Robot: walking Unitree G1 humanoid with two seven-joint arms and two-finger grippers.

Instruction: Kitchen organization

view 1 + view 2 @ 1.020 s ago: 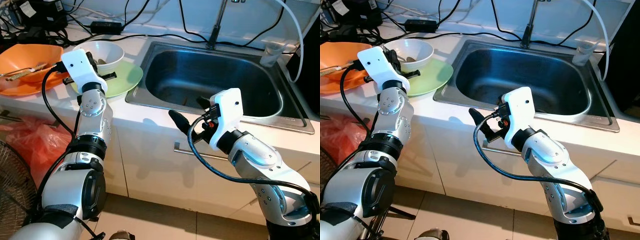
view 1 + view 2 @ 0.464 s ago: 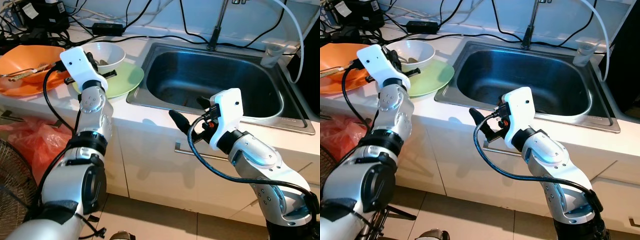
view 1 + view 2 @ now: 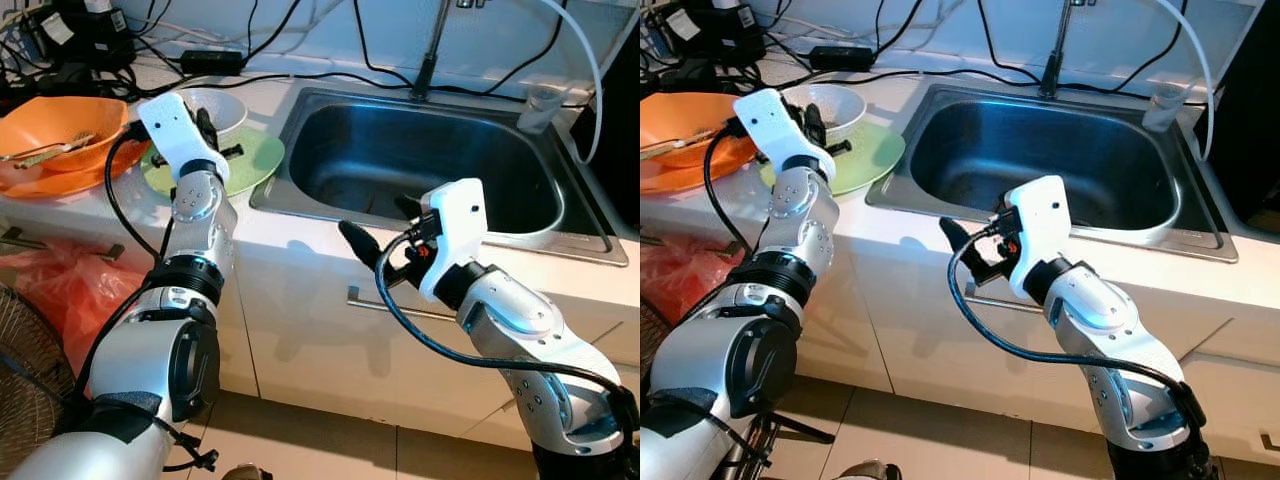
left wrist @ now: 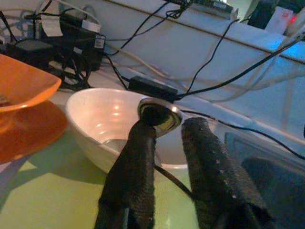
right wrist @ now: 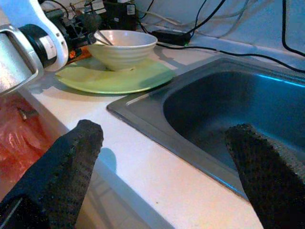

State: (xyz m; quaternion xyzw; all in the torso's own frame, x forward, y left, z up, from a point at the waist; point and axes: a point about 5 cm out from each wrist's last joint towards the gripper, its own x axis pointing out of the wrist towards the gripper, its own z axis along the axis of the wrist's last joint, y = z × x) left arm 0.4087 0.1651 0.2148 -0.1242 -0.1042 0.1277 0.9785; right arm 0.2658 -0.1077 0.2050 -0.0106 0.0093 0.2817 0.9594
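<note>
Spoon in the white bowl sits at our left gripper's still-open fingertips so we can lift it, while our right gripper waits wide open by the sink.

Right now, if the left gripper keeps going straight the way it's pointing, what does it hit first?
Most likely the white bowl sitting on the green plate. The left gripper already reaches over the bowl's near rim, its fingers still apart around a metal spoon in the bowl, though depth there is unclear.
</note>
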